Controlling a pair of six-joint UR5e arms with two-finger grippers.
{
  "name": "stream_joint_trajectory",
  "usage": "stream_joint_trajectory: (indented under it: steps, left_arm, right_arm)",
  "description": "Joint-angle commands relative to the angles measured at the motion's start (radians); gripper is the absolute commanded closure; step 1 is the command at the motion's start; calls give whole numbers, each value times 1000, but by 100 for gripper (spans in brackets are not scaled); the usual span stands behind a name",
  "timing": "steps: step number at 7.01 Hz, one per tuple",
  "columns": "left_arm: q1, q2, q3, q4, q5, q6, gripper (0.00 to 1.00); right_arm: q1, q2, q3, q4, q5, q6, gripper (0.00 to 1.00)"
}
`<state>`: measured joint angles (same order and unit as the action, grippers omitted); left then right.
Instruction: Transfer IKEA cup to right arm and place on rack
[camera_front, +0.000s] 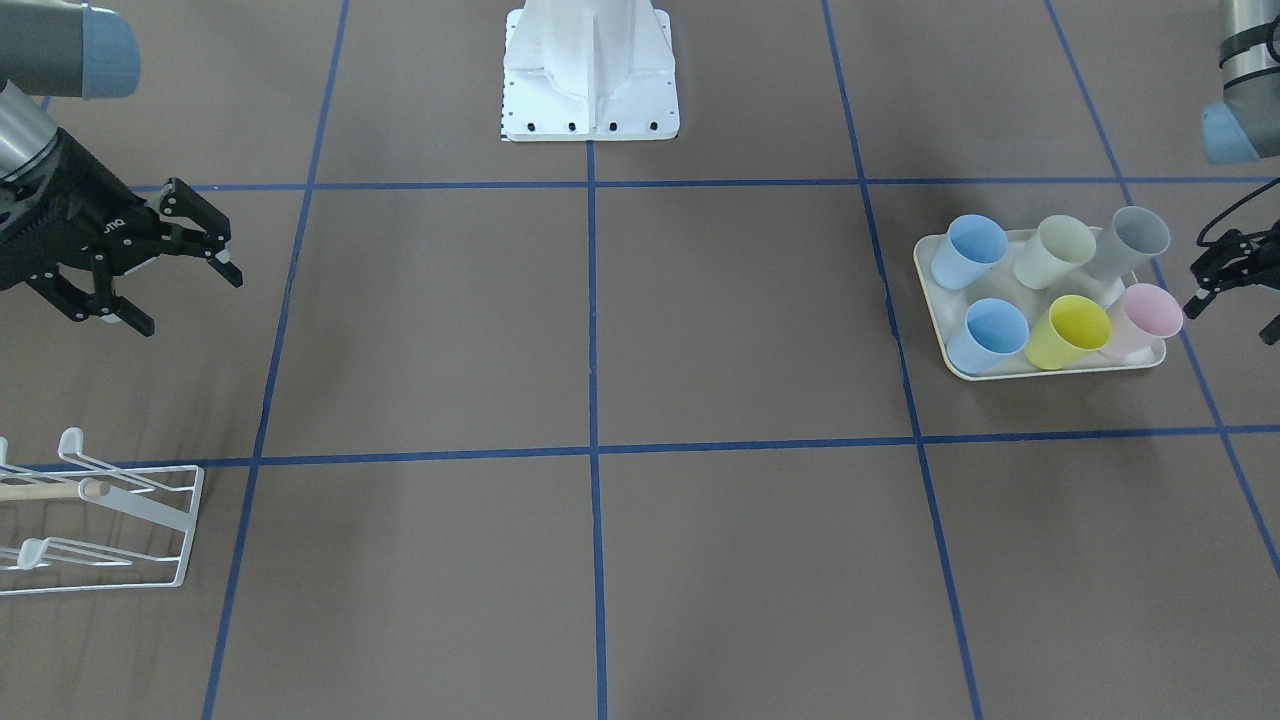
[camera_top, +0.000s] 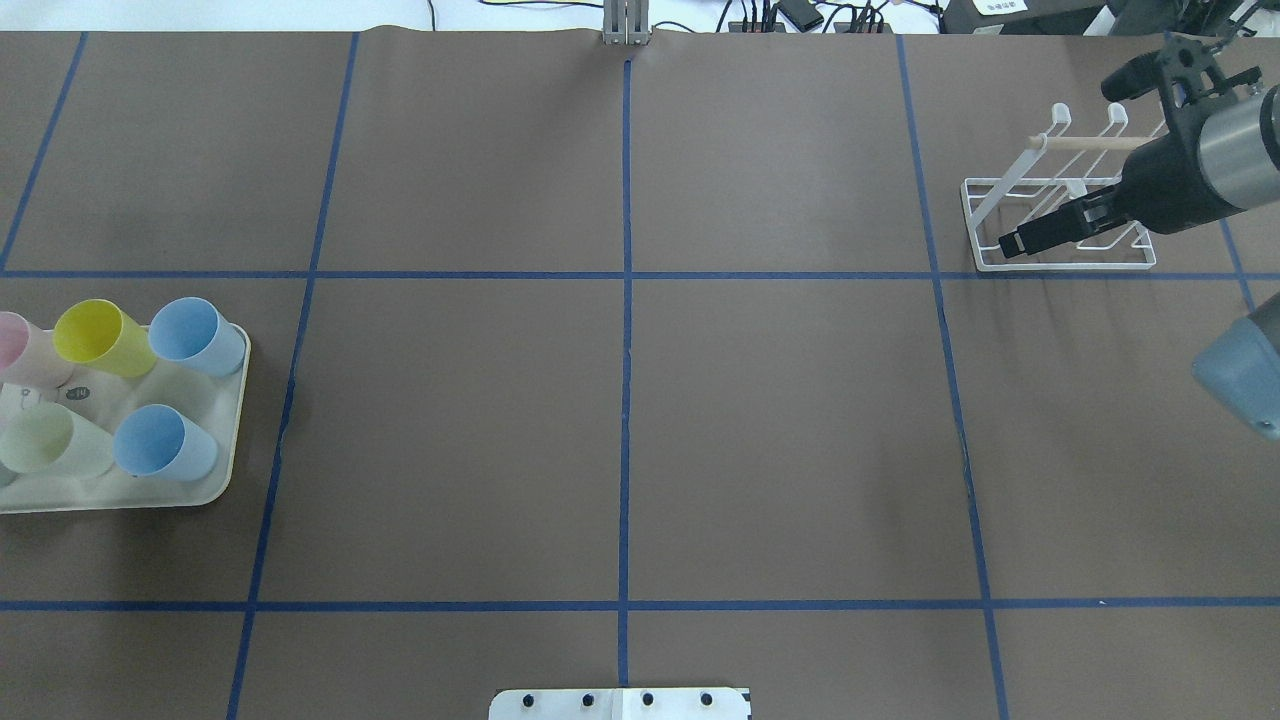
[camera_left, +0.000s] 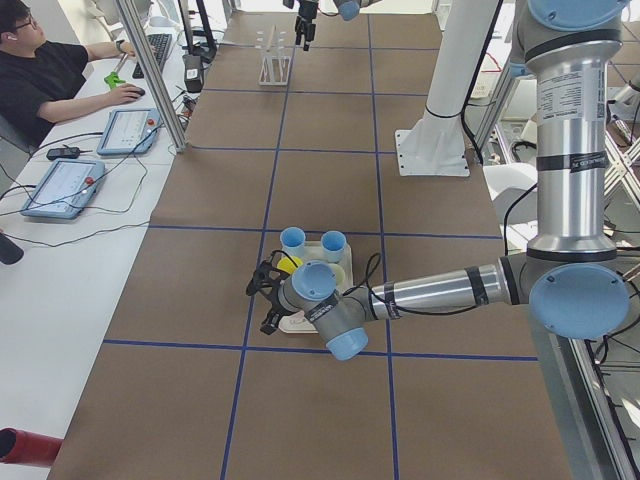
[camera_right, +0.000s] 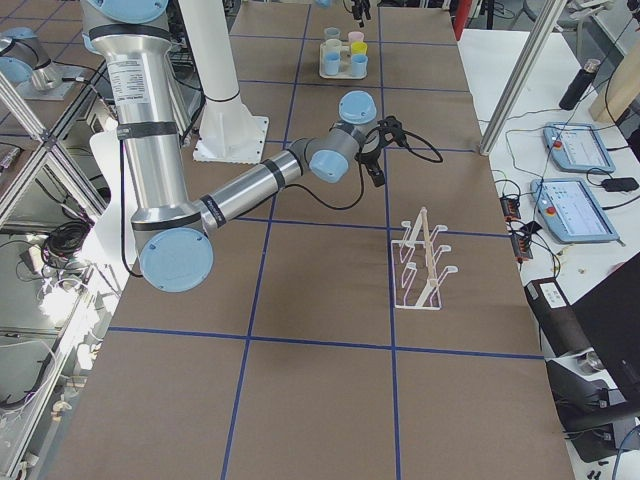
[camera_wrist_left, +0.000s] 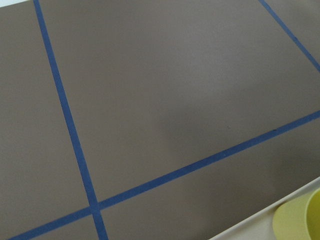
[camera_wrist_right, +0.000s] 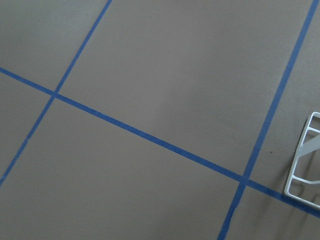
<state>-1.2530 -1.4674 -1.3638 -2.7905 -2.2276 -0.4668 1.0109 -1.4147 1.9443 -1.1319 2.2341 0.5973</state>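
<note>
Left gripper stood open, empty, beside the pink cup on the tray; right gripper open, empty, apart from the wire rack.

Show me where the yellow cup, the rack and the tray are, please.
yellow cup (camera_front: 1075, 328): front-facing view, inside its open mouth.
rack (camera_top: 1085, 143): overhead view, on its wooden rod.
tray (camera_top: 185, 388): overhead view, on its bare floor between the two blue cups.

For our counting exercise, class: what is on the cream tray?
Six cups stand on the tray: two blue cups, a yellow cup, pink cup, pale green cup and grey cup. They hide most of its floor.
</note>
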Motion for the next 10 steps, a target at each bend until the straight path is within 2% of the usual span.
stream_joint_trajectory:
  steps: [1,2,3,4,5,7,8,10]
  left_arm:
    - [64,10,5,-37,51,-59,6]
    - [66,10,8,-38,49,-58,40]
    - [67,10,8,-40,49,-52,67]
    - [67,12,8,-40,49,-50,91]
    - [67,24,8,-56,49,-49,100]
    - [61,42,-15,-83,29,-37,100]
    - [55,38,-29,-80,-40,-27,100]
    - [-99,15,-35,-67,-78,-26,100]
  right_arm:
    - [-15,13,4,6,-4,4,1]
    - [-15,13,4,6,-4,4,1]
    - [-15,11,4,6,-4,4,1]
    - [-15,11,4,6,-4,4,1]
    - [-15,11,4,6,-4,4,1]
    - [-17,13,-4,41,-2,-7,1]
    - [-18,14,-34,142,-1,-7,1]
    - [-25,55,-121,332,-1,-10,1]
